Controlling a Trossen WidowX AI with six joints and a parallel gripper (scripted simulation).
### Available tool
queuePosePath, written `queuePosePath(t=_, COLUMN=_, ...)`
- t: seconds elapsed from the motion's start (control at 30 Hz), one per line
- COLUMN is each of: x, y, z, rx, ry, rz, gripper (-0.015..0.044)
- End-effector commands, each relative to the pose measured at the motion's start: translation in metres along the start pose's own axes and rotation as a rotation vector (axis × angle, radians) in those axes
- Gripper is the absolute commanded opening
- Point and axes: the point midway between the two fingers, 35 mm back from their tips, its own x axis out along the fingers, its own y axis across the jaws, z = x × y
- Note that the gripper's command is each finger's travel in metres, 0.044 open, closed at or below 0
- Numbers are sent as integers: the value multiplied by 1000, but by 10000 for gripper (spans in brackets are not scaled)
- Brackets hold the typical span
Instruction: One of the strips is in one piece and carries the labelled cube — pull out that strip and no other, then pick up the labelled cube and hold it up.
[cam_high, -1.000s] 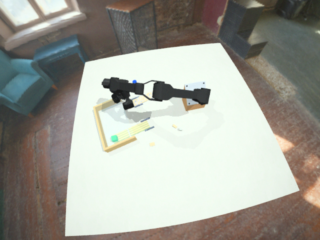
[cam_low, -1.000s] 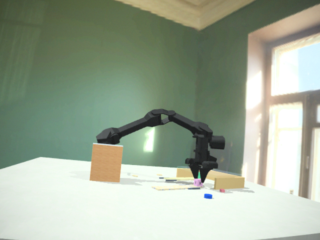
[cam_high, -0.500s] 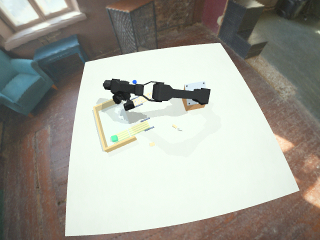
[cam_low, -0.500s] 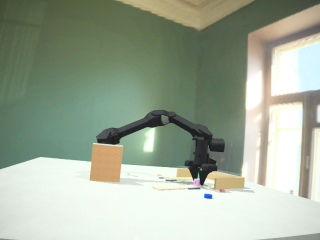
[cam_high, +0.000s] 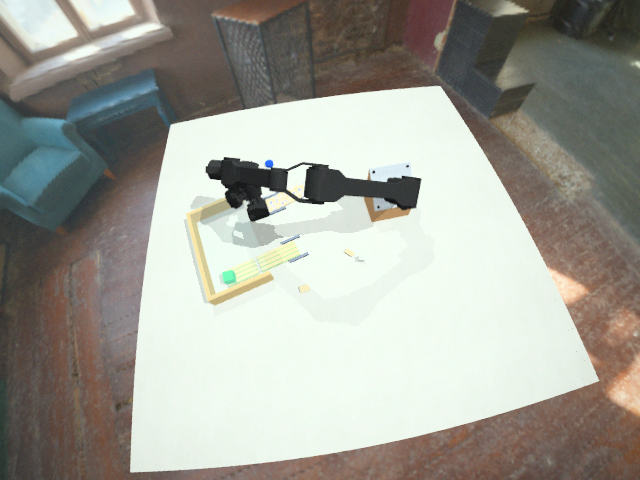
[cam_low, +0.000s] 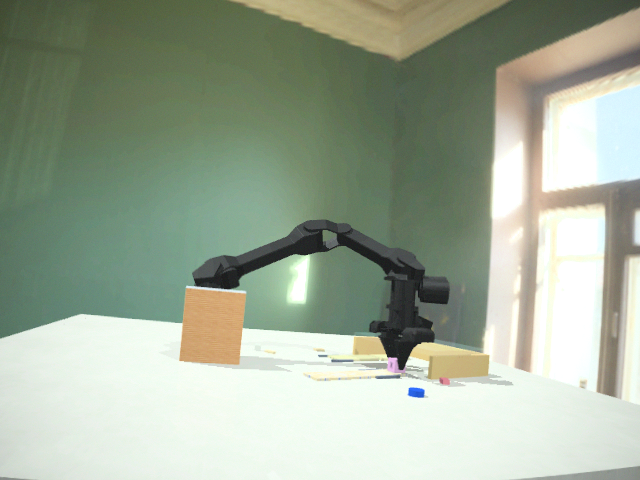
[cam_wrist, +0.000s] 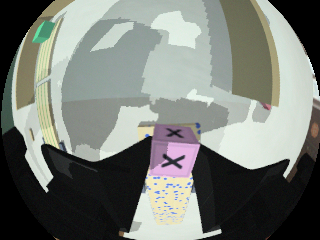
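A pink cube (cam_low: 395, 365) (cam_wrist: 172, 160) marked with a black X is at the far end of the blue-dotted strip (cam_high: 283, 200) (cam_low: 341, 375) (cam_wrist: 169, 200). That strip shows no gap where visible, and its far end shows behind the cube. My gripper (cam_low: 396, 362) (cam_wrist: 171, 143) is shut on the pink cube, low over the strip, one finger on each side. The arm hides the cube in the top view. The striped strip (cam_high: 279, 256) (cam_wrist: 43, 107) is in two pieces with a gap between them. A green cube (cam_high: 228, 276) (cam_wrist: 44, 31) sits on its far end.
Tan walls (cam_high: 201, 258) (cam_low: 457, 365) (cam_wrist: 275, 75) stand around the far area. Dark rails (cam_high: 290, 239) flank the strips' near parts. A blue disc (cam_high: 268, 163) (cam_low: 416, 392) and a red piece (cam_low: 444, 381) (cam_wrist: 266, 106) lie outside the walls. Small tan bits (cam_high: 348, 252) (cam_high: 303, 288) lie nearer the base.
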Motion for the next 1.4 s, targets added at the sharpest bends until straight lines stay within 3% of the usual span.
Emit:
queuePosePath(t=0.0, x=-4, y=1, z=-4, rx=0, ry=0, rz=0, gripper=0)
queuePosePath(t=0.57, x=-41, y=19, z=-54, rx=9, ry=5, rz=4, gripper=0)
queuePosePath(t=1.37, x=-44, y=42, z=-117, rx=12, ry=8, rz=5, gripper=0)
